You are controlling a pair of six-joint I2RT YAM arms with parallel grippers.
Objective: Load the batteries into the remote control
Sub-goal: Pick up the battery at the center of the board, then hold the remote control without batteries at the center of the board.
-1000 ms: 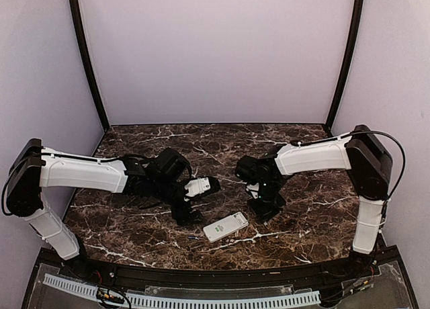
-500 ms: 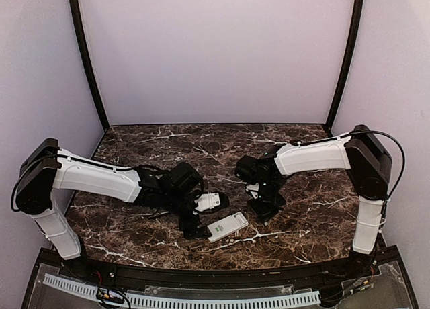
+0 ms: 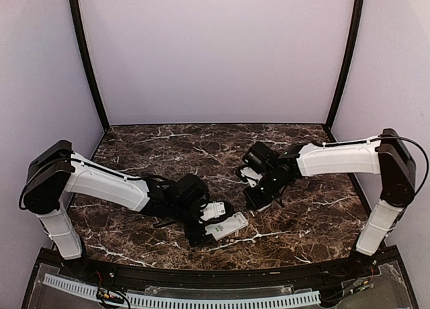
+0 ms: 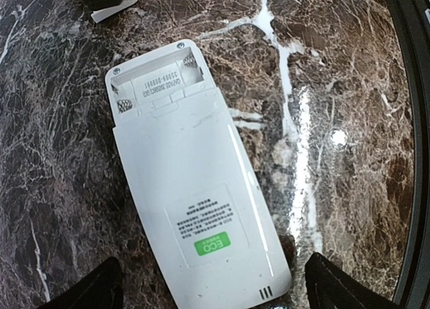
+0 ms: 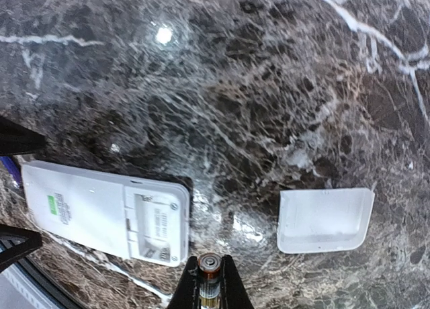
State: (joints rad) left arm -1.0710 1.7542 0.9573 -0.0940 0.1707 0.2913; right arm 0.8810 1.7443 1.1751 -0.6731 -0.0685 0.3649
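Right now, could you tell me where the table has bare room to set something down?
Bare: the back strip of the table between both arms and the rear wall, and the front right corner. Crowded: front centre, where the left gripper hangs open over the remote control, with the cover and right gripper alongside.

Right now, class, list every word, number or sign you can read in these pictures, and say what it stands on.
"ECO": green sticker on the remote control's back.
Too small to read: black print above that sticker.
Too blurred to read: moulded characters in the open battery compartment.
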